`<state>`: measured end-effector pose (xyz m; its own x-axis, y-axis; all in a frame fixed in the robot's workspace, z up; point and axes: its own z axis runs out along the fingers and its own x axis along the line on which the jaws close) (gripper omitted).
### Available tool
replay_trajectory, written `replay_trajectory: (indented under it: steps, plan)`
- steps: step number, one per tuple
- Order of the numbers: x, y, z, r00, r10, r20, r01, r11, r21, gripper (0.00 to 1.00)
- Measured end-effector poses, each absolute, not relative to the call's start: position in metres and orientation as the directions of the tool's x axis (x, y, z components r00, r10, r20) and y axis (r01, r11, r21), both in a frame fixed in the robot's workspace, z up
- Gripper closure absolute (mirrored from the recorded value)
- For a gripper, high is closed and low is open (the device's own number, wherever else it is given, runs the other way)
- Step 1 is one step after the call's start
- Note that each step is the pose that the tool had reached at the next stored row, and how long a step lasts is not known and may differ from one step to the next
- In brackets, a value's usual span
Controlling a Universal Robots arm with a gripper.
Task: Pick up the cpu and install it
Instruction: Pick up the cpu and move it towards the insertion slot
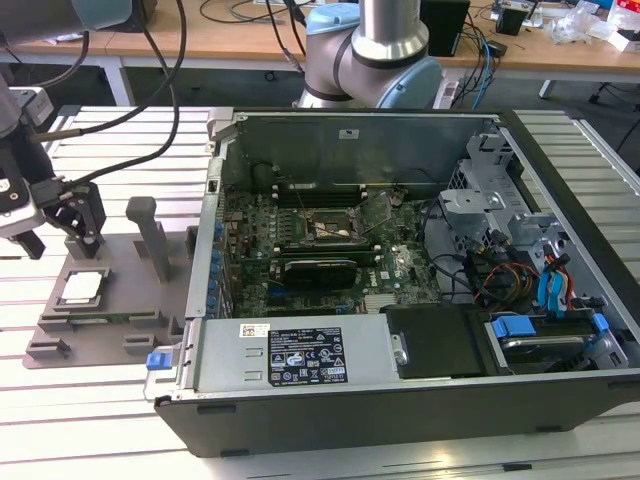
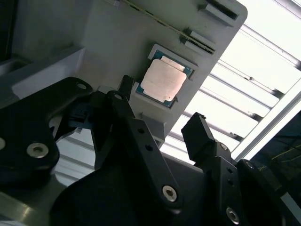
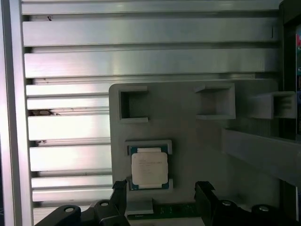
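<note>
Flatly, the cpu point(image 1: 82, 286) lies plate-up in the grey tray point(image 1: 125, 290).

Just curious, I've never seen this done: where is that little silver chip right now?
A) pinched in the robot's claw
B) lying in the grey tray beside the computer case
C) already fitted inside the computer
B: in the first wrist view the cpu lies in its recess on the grey tray, and the open gripper near it holds nothing.
</note>
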<state>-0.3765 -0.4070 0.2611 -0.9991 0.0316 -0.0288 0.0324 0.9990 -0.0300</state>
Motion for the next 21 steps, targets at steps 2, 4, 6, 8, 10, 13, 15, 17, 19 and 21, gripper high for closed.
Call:
replay_trajectory:
  steps: [2,4,6,8,10,13,15,17,19,21]
  plan:
    - [-0.377,-0.407,0.260,-0.999,0.032,-0.029,0.032,0.999,-0.030,0.31]
    - [-0.377,-0.407,0.259,-0.999,0.032,-0.029,0.032,0.999,-0.030,0.31]
    - [-0.376,-0.407,0.258,-0.999,0.032,-0.029,0.032,0.999,-0.030,0.31]
    - [-0.376,-0.407,0.257,-0.999,0.032,-0.029,0.032,0.999,-0.030,0.31]
    - [-0.376,-0.407,0.256,-0.999,0.032,-0.029,0.032,0.999,-0.030,0.31]
    - [-0.376,-0.407,0.254,-0.999,0.032,-0.029,0.032,0.999,-0.030,0.31]
    - [-0.377,-0.407,0.253,-0.999,0.032,-0.029,0.032,0.999,-0.030,0.31]
    - [-0.377,-0.407,0.251,-0.999,0.032,-0.029,0.032,0.999,-0.030,0.31]
    - [-0.377,-0.407,0.250,-0.999,0.032,-0.029,0.032,0.999,-0.030,0.31]
    - [-0.377,-0.407,0.248,-0.999,0.032,-0.029,0.032,0.999,-0.030,0.31]
